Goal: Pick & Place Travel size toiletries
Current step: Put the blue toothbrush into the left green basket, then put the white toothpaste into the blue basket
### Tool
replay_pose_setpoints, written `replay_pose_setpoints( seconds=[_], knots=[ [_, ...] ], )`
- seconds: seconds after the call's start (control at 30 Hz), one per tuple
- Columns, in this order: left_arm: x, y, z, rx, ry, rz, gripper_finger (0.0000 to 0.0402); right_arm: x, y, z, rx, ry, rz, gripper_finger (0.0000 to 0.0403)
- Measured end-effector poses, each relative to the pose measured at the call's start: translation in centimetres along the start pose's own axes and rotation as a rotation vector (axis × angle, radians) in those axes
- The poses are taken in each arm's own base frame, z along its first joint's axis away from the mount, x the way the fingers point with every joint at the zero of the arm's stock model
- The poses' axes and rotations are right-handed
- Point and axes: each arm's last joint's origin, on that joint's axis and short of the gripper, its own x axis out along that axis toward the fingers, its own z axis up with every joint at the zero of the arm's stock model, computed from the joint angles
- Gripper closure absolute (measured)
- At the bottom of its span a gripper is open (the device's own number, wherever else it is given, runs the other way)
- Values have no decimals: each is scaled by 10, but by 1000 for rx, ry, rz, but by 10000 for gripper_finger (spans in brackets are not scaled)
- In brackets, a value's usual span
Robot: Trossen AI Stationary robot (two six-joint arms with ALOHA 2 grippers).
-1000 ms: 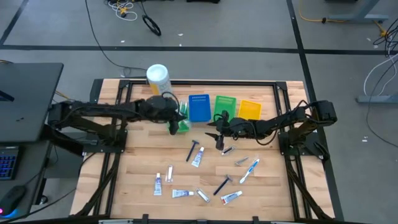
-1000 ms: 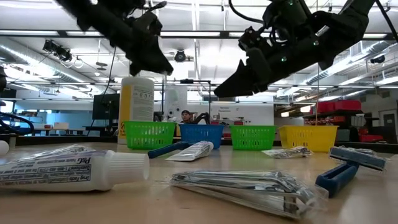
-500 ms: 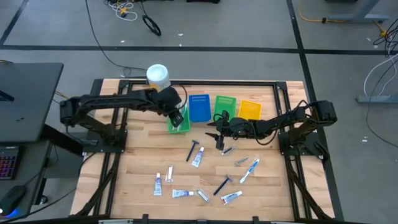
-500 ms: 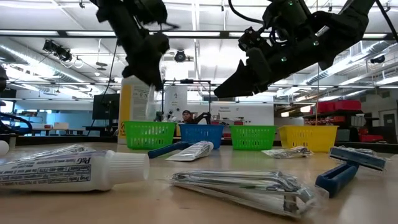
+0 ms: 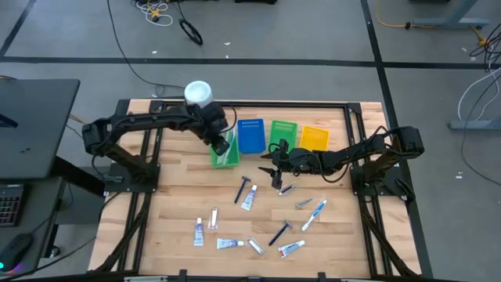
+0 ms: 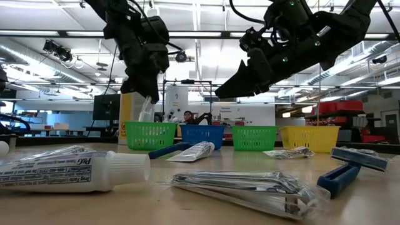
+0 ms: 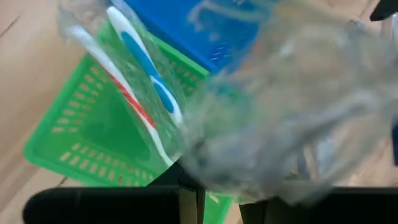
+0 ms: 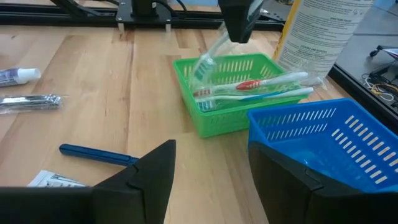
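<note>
My left gripper (image 5: 221, 143) hangs over the left green bin (image 5: 227, 157), shut on a toothbrush in a clear wrapper (image 8: 208, 59). The toothbrush also shows in the left wrist view (image 7: 140, 78) and the low view (image 6: 145, 110). Two more toothbrushes (image 8: 261, 87) lie in that bin. My right gripper (image 5: 274, 168) is open and empty above the table in front of the bins; its two fingers show apart in its wrist view (image 8: 211, 180). Toothpaste tubes (image 5: 199, 232), razors (image 5: 244, 188) and packets (image 5: 304, 203) lie on the near half of the table. My left gripper holds the clear wrapper's upper end (image 8: 225, 42) between its two fingers, from above, pointing down. The toothbrush hangs below the fingers, tilted, with its lower end (image 8: 202, 71) at the green bin's rim; whether it touches the bin I cannot tell.
A blue bin (image 5: 250, 135), a second green bin (image 5: 283, 133) and a yellow bin (image 5: 315, 138) stand in a row to the right of the first. A big white canister (image 5: 198, 95) stands at the far edge behind my left gripper.
My left arm has swung toward the far edge while its gripper has stayed over the left green bin and tipped to point down. The wrapped toothbrush now hangs below it, down to the bin's rim. My right gripper has kept still.
</note>
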Motion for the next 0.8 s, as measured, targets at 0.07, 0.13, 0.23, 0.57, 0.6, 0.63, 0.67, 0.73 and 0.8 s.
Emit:
replay_pose_setpoints(
  seconds=[0.07,0.13,0.23,0.57,0.6,0.63,0.67,0.73,0.8],
  knots=[
    [5,3,0,-11,15,33,338,0,0,0,0,0,0,189],
    [13,6,-1,-23,46,57,338,0,0,0,0,0,0,189],
    [26,8,1,-15,73,32,338,0,0,0,0,0,0,189],
    [29,11,3,28,44,133,277,0,0,0,-4,0,6,189],
    [29,11,3,34,44,135,268,0,0,0,-4,-1,6,189],
    [30,11,2,45,49,135,260,0,0,0,-4,-2,6,189],
    [30,10,2,62,47,128,252,0,0,0,-4,-2,6,189],
    [31,6,3,98,31,113,238,0,0,0,-4,-1,6,189],
    [31,4,3,111,24,117,226,0,0,0,-4,-1,7,189]
  ],
)
